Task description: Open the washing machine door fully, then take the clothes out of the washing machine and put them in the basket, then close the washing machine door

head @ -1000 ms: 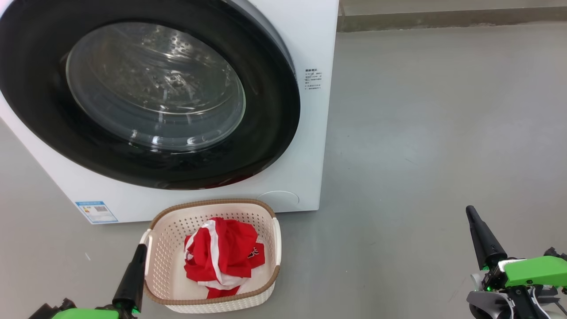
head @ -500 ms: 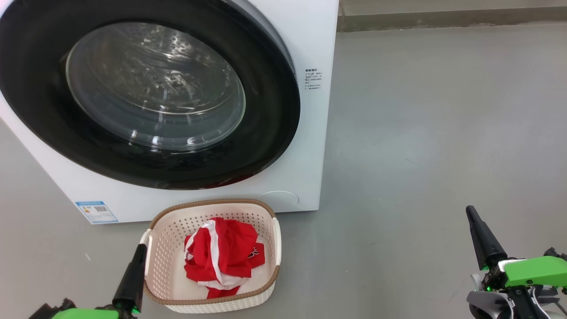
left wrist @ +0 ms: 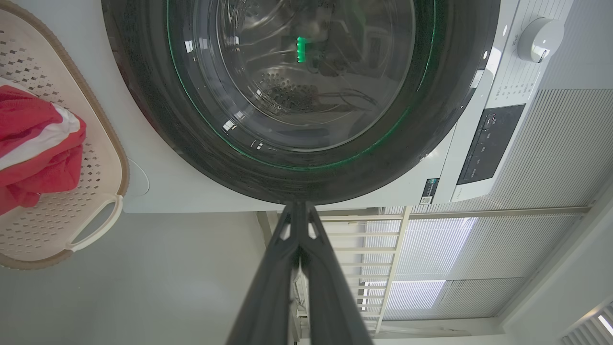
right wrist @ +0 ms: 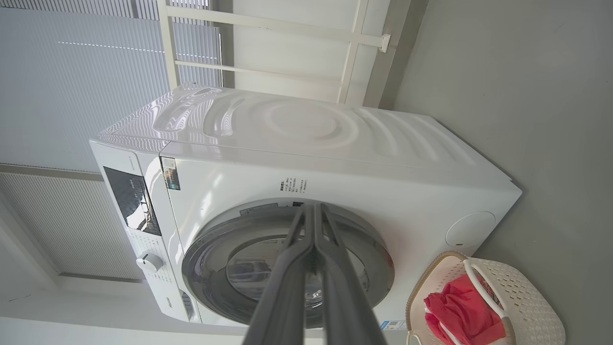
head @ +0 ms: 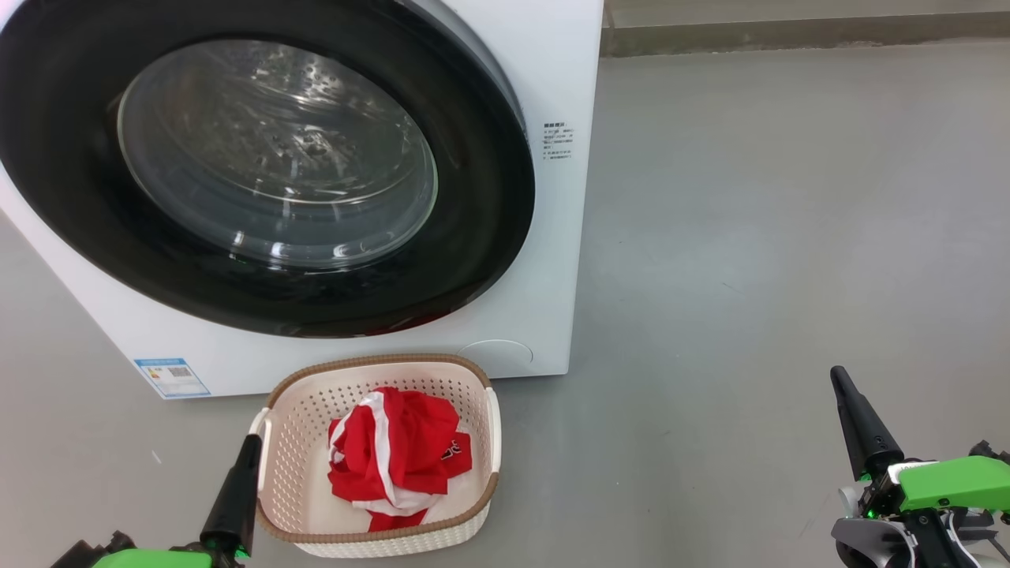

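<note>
Clothes (head: 394,450) in basket (head: 296,454), door (head: 481,213) seemingly shut

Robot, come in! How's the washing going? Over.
Left pincer shut, empty, beside basket. Right pincer shut, empty, off to the side. Clothes in basket, door closed. Nothing in the way.

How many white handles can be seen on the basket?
2. One handle is on the side of the basket toward the robot's right; the other handle is on the opposite side. None seems hidden.
</note>
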Controlling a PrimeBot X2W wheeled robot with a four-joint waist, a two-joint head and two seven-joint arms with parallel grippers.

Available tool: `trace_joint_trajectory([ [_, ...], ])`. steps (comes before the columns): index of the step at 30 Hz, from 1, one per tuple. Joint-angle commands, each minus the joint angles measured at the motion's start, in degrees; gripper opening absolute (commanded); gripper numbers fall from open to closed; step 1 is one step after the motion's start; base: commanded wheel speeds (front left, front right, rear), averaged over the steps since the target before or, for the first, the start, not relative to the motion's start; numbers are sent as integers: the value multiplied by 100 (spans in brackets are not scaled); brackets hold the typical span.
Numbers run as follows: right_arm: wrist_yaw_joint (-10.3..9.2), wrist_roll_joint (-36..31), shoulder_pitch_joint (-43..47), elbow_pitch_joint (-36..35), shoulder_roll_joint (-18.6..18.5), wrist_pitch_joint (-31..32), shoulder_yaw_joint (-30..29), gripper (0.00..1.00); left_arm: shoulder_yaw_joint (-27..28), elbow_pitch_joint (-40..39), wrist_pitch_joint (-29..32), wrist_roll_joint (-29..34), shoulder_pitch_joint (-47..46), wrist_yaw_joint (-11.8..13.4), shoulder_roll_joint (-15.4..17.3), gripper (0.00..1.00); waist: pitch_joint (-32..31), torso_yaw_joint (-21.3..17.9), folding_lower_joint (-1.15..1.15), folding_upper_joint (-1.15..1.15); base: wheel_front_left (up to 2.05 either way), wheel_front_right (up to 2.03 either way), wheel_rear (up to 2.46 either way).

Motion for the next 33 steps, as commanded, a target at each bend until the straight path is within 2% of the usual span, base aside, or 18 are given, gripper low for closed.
trace_joint_trajectory([
  [1, 2, -3, -234, -168, -24, 30, 74, 0, 149, -150, 25, -39, -224, -40, 129, 0, 0, 0, 0, 0, 0, 0, 0],
  [33, 2, -10, -235, -167, -18, 37, 66, 0, 149, -150, 25, -39, -224, -40, 129, 0, 0, 0, 0, 0, 0, 0, 0],
])
